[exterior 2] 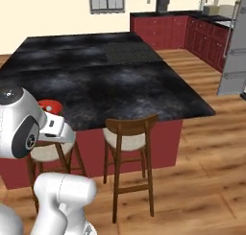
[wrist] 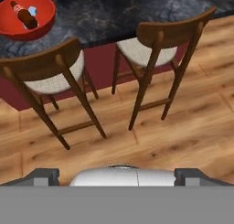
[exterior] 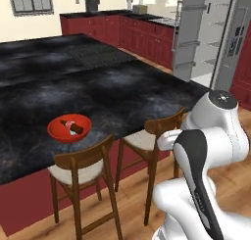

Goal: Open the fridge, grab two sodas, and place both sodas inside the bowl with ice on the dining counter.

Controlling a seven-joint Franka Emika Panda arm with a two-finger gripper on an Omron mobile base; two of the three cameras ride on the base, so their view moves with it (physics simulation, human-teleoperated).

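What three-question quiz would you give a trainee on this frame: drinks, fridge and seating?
1. Which drink lies in the red bowl on the dining counter?
2. True or false: the fridge stands with a door open.
3. Multiple choice: the bowl sits nearest A) the counter edge above the wooden stools, B) the cooktop, C) the far wall cabinets.

Key
1. The brown bottle with a red label, lying beside an ice cube; no red can is seen in the bowl.
2. True; shelves and door bins show.
3. A.
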